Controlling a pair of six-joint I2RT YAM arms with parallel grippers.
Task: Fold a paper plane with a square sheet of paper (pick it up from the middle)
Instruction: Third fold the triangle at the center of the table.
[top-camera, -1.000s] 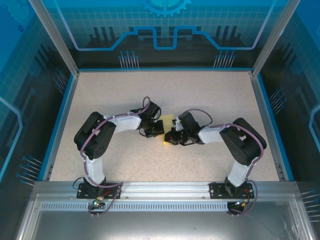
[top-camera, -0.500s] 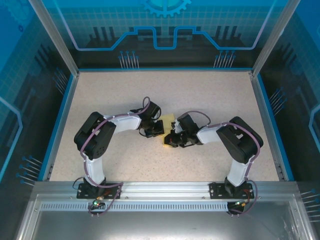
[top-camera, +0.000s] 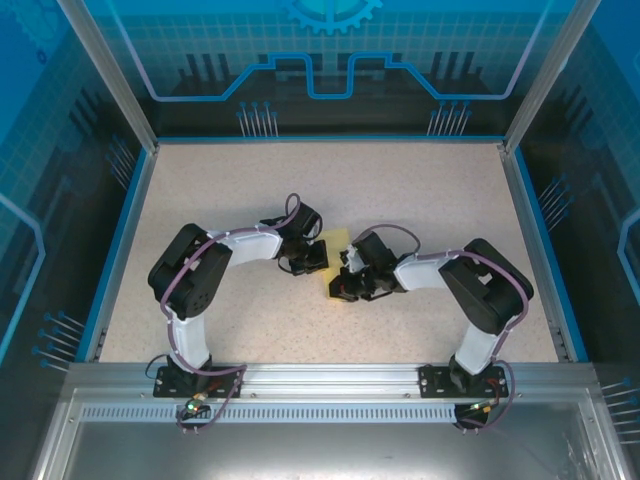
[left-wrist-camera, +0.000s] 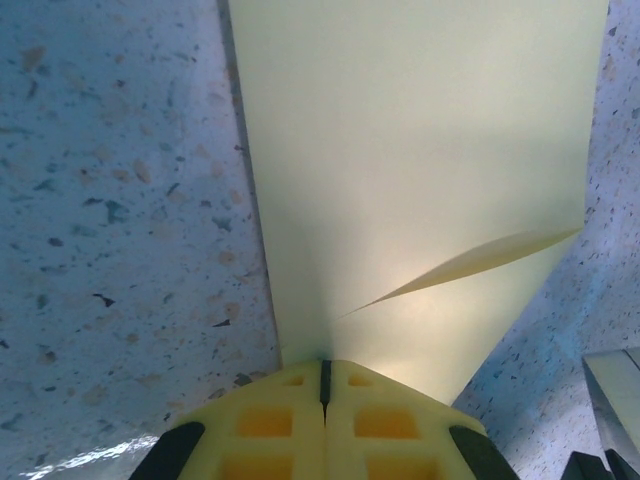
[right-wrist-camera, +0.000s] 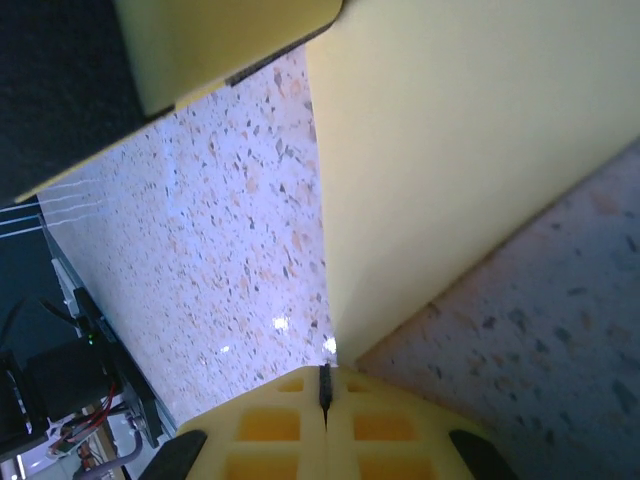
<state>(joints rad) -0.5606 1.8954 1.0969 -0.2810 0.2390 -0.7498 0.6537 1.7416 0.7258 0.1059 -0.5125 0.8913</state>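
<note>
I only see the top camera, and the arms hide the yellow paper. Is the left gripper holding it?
Observer: Yes. The left wrist view shows the left gripper shut, the paper pinched in its tips.
Operator: And the other one?
Observer: The right gripper is shut too; the paper narrows into its tips.
Operator: Is the paper all flat?
Observer: No. A slanting fold edge crosses it close to the left gripper.

Speckled beige table (top-camera: 200, 190) inside blue patterned, perhaps glass, walls (top-camera: 330, 60)
</note>
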